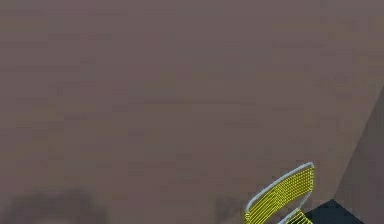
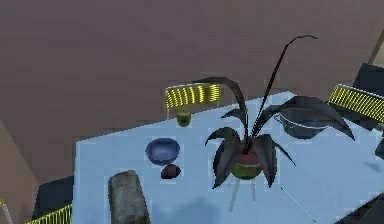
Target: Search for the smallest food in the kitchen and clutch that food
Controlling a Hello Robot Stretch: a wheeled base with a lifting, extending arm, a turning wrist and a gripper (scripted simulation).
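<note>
On the pale table [image 2: 330, 185], a pot [image 2: 246, 168] holds a dark-leaved plant [image 2: 262, 110]. A small red lump [image 2: 171, 172], likely the food, lies just beside a blue bowl [image 2: 163, 150]. A green cup [image 2: 183, 118] and a dark bowl [image 2: 300, 124] stand farther out, and what they hold cannot be told. A brown loaf [image 2: 128, 197] lies near the table's edge. How the gripper's fingers stand cannot be told.

Robot's base close up against a brown wall [image 1: 150, 90], arm side facing a pale blue table [image 2: 110, 158]
</note>
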